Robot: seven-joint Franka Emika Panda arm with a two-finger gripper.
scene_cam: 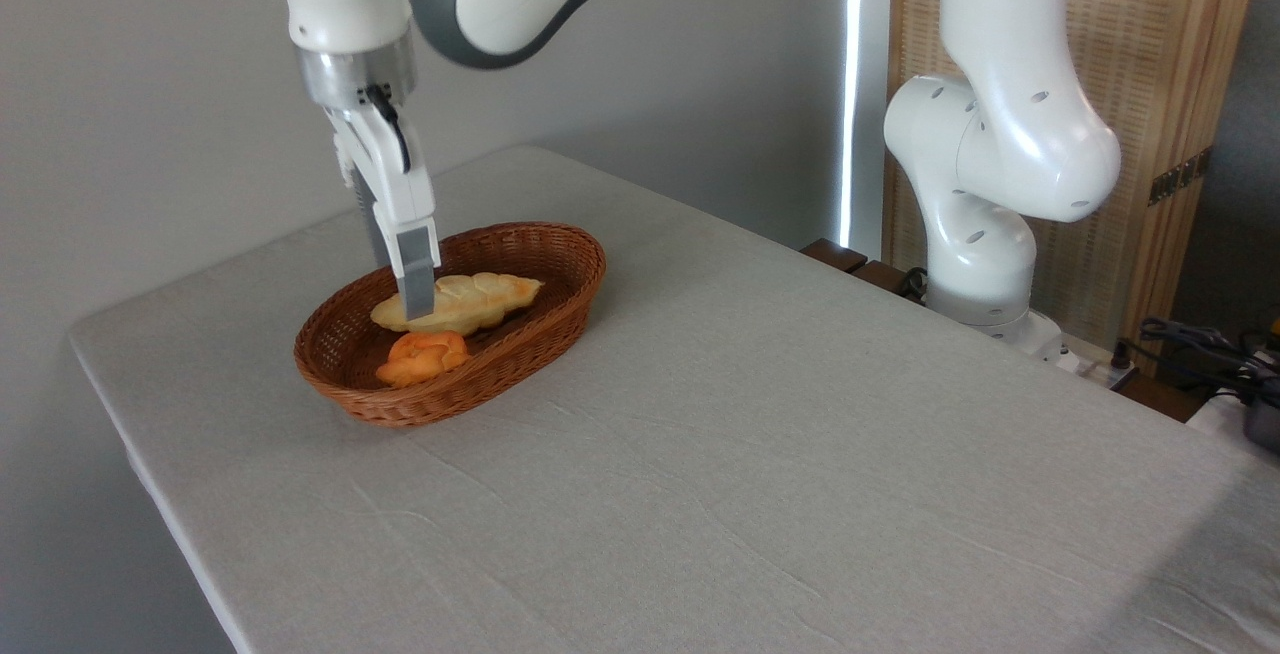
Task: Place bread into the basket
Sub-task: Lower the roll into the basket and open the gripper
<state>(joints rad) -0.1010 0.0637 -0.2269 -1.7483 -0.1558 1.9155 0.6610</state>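
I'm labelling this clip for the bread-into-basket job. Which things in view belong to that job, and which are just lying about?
Part of the job:
- braided loaf, lying inside the basket
- wicker basket
- pincer, down at the loaf's left part

Just lying about:
- small orange knot bun, also in the basket
- cables at the right edge, off the table

Woven wicker basket, glossy bread, matt cloth-covered table
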